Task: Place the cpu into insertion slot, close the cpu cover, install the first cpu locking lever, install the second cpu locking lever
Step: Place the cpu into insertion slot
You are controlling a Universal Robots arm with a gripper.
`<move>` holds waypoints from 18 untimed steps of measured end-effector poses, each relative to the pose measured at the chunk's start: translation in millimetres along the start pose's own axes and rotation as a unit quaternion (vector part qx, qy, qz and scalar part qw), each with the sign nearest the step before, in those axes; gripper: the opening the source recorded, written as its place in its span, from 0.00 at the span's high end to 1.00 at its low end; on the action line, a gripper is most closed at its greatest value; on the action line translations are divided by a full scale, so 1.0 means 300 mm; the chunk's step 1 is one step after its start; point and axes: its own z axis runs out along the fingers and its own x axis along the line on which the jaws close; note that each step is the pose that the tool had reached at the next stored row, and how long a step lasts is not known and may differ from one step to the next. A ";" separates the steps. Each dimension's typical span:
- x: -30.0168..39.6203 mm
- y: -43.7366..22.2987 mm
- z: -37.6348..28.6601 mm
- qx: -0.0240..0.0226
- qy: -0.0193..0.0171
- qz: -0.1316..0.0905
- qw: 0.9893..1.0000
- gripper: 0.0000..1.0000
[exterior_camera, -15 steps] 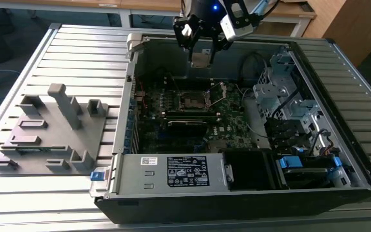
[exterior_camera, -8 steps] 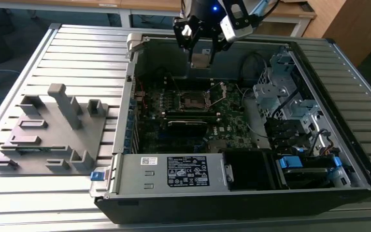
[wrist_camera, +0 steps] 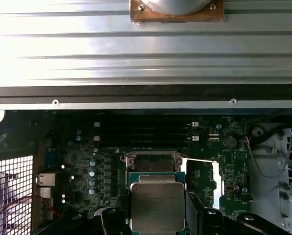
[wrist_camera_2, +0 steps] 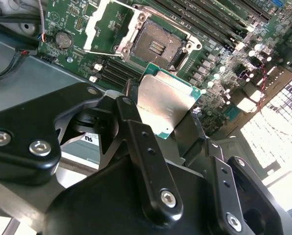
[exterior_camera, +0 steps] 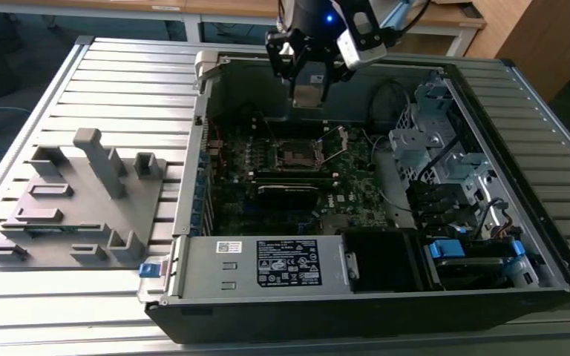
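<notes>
My gripper [exterior_camera: 307, 90] hangs over the back part of the open computer case, shut on the cpu [wrist_camera_2: 165, 102], a flat square chip with a dull silvery top and green edge. In both wrist views the black fingers [wrist_camera: 115, 218] press on two opposite edges of the cpu [wrist_camera: 157, 205]. The insertion slot [wrist_camera_2: 155, 45] lies bare on the green board a little way below the chip, apart from it, and its dark square [exterior_camera: 295, 154] also shows in the exterior view. The cpu cover [wrist_camera_2: 91, 29] is swung open beside the slot [wrist_camera: 150, 164], and its frame [wrist_camera: 217, 183] stands up. A thin wire lever [wrist_camera_2: 101, 53] is raised.
Long black memory slots [wrist_camera: 141, 129] run beside the socket. A drive cage with cables [exterior_camera: 444, 148] fills the case at the exterior view's right, and a power supply box [exterior_camera: 265, 263] sits at its front. A grey fixture block [exterior_camera: 77, 200] rests on the slatted table at the exterior view's left.
</notes>
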 end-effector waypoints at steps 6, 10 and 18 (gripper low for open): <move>0.000 -0.001 0.006 0.000 0.000 0.000 1.000 0.46; 0.000 -0.001 0.007 0.000 0.000 0.000 1.000 0.46; 0.000 -0.002 0.021 0.000 0.000 0.000 1.000 0.46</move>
